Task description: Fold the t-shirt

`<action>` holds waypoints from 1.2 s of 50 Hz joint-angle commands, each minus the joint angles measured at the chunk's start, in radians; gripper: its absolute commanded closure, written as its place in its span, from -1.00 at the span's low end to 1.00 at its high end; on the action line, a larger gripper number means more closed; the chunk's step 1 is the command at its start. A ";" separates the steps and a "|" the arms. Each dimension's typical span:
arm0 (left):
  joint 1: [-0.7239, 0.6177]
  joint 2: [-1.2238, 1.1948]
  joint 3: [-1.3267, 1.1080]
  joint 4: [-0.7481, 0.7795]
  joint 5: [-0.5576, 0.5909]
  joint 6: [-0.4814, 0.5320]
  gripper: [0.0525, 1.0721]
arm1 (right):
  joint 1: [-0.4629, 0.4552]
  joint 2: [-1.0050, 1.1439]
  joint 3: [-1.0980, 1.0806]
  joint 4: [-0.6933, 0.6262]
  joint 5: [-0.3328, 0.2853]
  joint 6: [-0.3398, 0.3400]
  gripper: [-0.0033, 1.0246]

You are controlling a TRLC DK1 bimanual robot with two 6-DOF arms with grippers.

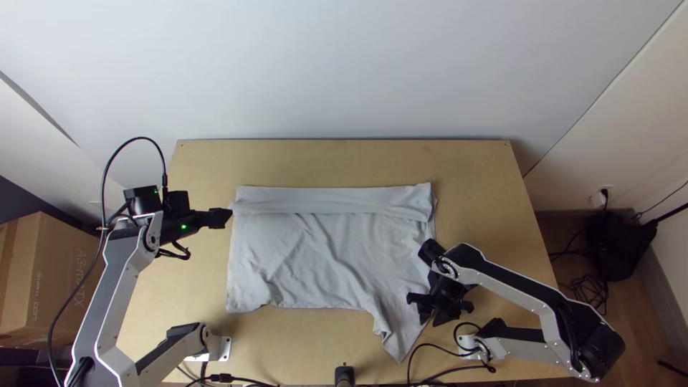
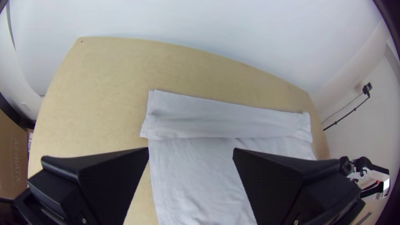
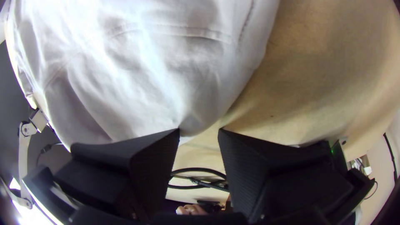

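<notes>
Our left gripper [image 1: 222, 218], fingers spread wide, grips nothing by the t-shirt's far left corner; our right gripper [image 1: 434, 315], fingers parted less, grips nothing near its right edge. Our t-shirt [image 1: 322, 251] lies mid-table [image 1: 322, 163], wrinkled, its far edge folded over.

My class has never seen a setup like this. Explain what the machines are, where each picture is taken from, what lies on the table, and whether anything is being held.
The machines are two jointed robot arms, each ending in a gripper with two wide black fingers. One picture looks steeply down from a fixed camera above the wooden table; the other two come from cameras on the arms' wrists. On the table lies a light grey t-shirt, mostly spread, with a strip folded along its far edge. Nothing appears to be held: the left gripper is open by the shirt's far left corner, and the right gripper is open at the shirt's edge, near the part that tapers towards the table's near side.
</notes>
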 commanded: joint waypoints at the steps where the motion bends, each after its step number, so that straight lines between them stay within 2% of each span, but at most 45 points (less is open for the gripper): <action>1: -0.003 -0.005 0.038 -0.061 0.001 0.089 -0.91 | 0.043 0.049 -0.025 0.053 0.004 -0.018 0.13; 3: -0.006 -0.017 0.041 -0.126 0.002 0.163 -0.91 | 0.055 0.066 -0.024 0.066 0.004 -0.018 0.18; 6: -0.009 -0.054 0.046 -0.318 0.002 0.368 -0.91 | 0.077 0.080 -0.021 0.095 0.004 -0.028 0.49; 8: -0.007 -0.091 0.034 -0.388 0.002 0.465 -0.91 | 0.091 0.081 -0.021 0.116 0.004 -0.028 0.62; 11: -0.001 -0.126 0.017 -0.496 -0.022 0.626 -0.91 | 0.104 0.095 -0.018 0.127 0.004 -0.028 0.63; 14: 0.016 -0.146 0.009 -0.566 -0.038 0.732 -0.91 | 0.112 0.104 -0.013 0.136 0.004 -0.030 0.65; 16: 0.020 -0.146 0.006 -0.632 -0.059 0.808 -0.91 | 0.121 0.098 -0.011 0.144 0.006 -0.033 0.89; 17: 0.028 -0.146 0.002 -0.654 -0.065 0.844 -0.90 | 0.121 0.094 -0.008 0.145 0.006 -0.035 0.95; 22: 0.068 -0.143 -0.031 -0.723 -0.105 1.000 -0.89 | 0.126 0.066 -0.005 0.144 0.010 -0.035 0.94; 30: 0.063 -0.177 -0.120 -0.747 -0.253 1.164 -0.89 | 0.117 0.022 0.004 0.131 0.012 -0.030 0.94; 37: -0.020 -0.178 -0.169 -0.739 -0.279 1.152 -0.89 | 0.103 -0.018 0.036 0.089 0.013 -0.035 0.94; 40: -0.087 -0.175 -0.186 -0.739 -0.291 1.112 -0.87 | 0.098 -0.037 0.050 0.072 0.013 -0.036 0.94; 43: -0.149 -0.161 -0.193 -0.739 -0.299 1.071 -0.78 | 0.097 -0.054 0.067 0.049 0.015 -0.038 0.94; 60: -0.383 0.001 -0.239 -0.677 -0.311 0.839 -0.77 | 0.063 -0.103 0.110 -0.002 0.027 -0.062 0.94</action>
